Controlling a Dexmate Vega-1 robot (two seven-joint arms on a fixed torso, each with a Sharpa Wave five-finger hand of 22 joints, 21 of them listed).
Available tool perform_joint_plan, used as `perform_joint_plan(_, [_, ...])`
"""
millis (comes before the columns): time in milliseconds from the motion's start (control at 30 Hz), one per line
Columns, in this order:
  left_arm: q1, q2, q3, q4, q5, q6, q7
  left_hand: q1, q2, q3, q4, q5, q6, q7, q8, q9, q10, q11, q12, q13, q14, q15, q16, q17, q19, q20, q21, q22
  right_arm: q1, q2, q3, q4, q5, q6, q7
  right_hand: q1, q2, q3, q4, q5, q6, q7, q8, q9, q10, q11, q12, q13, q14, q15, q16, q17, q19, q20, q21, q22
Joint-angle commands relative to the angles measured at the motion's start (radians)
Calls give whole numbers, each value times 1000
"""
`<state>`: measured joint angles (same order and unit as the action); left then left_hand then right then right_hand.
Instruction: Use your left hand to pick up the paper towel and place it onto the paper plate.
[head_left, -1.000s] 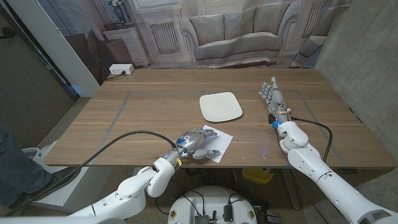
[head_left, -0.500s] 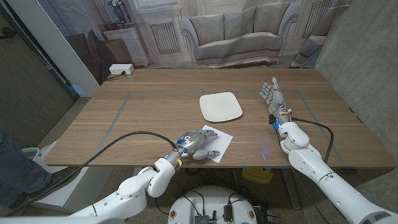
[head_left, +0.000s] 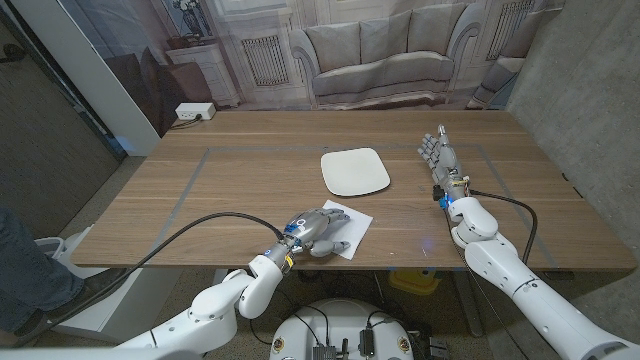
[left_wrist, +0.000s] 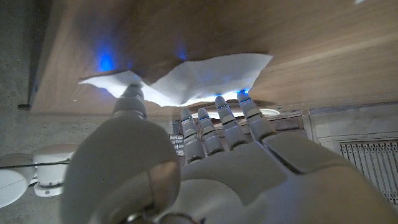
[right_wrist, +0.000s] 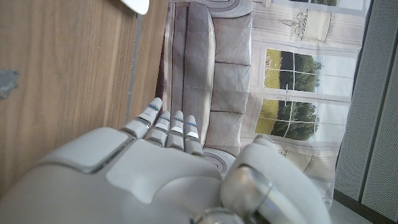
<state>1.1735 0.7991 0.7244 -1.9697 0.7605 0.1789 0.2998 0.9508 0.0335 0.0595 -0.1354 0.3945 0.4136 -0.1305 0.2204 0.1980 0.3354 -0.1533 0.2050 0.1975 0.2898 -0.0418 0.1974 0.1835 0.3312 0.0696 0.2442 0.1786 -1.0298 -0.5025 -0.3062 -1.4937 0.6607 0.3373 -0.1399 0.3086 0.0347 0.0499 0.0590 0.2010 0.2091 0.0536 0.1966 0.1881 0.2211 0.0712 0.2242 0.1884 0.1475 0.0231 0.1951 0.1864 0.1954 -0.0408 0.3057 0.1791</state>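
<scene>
- The thin white square paper towel (head_left: 343, 228), lying near the tabletop's (head_left: 250, 175) near edge, risks sliding or crumpling under fingertip pressure.
- The left hand (head_left: 316, 230) is pressing on it, thumb and fingertips (left_wrist: 231, 109) touching, not visibly clamped.
- The white rounded-square paper plate (head_left: 354, 171) is sitting farther off.
- The right hand (head_left: 437, 152) is standing open at the right.

We find no readable text — no labels, brands, numbers or signs — on anything in view.

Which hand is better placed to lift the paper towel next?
Left. The left hand is already on the paper towel near the table's front edge, fingertips touching it. The right hand stands open, far across the table, to the right of the paper plate.
</scene>
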Motion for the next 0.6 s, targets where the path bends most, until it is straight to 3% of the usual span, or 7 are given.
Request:
perform_joint_plan(33, [5, -3, -9, 10, -32, -14, 42, 64, 25, 25, -20, -23, 21, 15, 5, 3, 24, 1, 12, 5, 26, -89, 8, 4, 68, -15, 19, 2, -5, 5, 1, 0, 3, 6, -1, 4, 4, 0, -1, 1, 6, 0, 3, 5, 10, 1, 2, 5, 7, -1, -3, 1, 10, -1, -4, 3])
perform_joint_plan(133, [5, -5, -11, 15, -41, -23, 51, 103, 43, 43, -24, -46, 32, 25, 7, 5, 44, 2, 16, 6, 48, -93, 12, 6, 112, -27, 28, 1, -7, 4, 2, -3, 2, 6, -4, 4, 4, 0, -1, 1, 7, 0, 3, 5, 12, 2, 2, 5, 7, -2, -3, 1, 10, -1, -5, 3])
perform_joint_plan(600, [-3, -18, -14, 35, -55, -41, 83, 195, 94, 94, -24, -131, 80, 54, 19, 9, 117, 3, 28, 9, 129, -95, 26, 10, 199, -66, 40, 0, -11, 6, 6, -5, 2, 12, -8, 4, 5, -1, -2, 1, 7, 1, 3, 5, 11, 0, 2, 5, 7, -2, -3, 1, 12, -1, -9, 3])
